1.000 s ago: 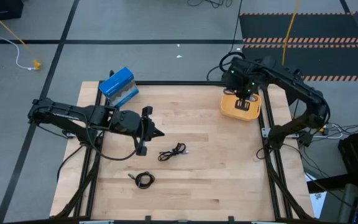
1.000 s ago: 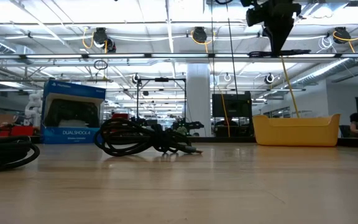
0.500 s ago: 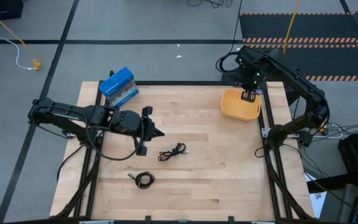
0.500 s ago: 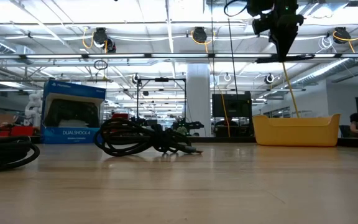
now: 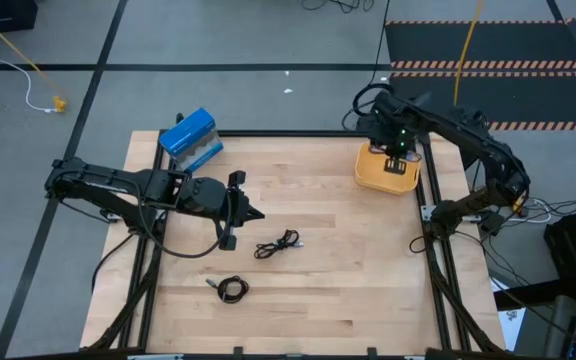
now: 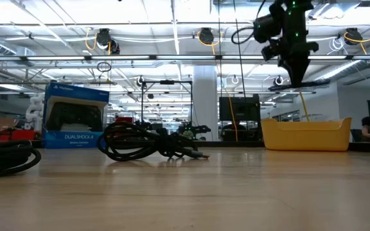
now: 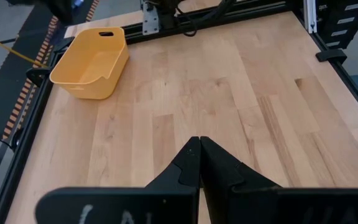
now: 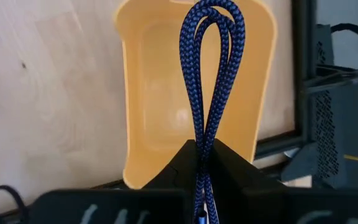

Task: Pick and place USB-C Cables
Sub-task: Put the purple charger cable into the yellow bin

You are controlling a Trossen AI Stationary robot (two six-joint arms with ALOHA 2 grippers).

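Note:
My right gripper (image 5: 396,157) hangs over the yellow bin (image 5: 387,170) at the table's far right and is shut on the bluish-purple USB-C cable (image 8: 210,74). In the low view it (image 6: 297,76) is well above the bin (image 6: 307,133). Two black cables lie coiled on the wood, one near the middle (image 5: 278,243) and one nearer the front edge (image 5: 231,289). My left gripper (image 5: 236,210) waits shut, left of the middle cable, touching nothing; its wrist view shows the shut fingers (image 7: 199,149). My right gripper pinches the bluish-purple cable between its two fingers across several strands where the loops gather (image 8: 202,140). The fingers come from above. A long double loop (image 8: 211,37) sticks out past the fingertips over the bin's hollow, lifted clear of bin and table.
A blue game-controller box (image 5: 190,140) stands at the far left corner. The black cable nearer the front edge lies at the left in the low view. Bare wood (image 5: 348,270) stretches between the black cables and the bin. The black frame rail (image 5: 430,180) runs just right of the bin.
My right gripper, shut on the cable, swung a little toward the far edge, then came back over the bin and moved down toward it. The black cables and my left arm kept still.

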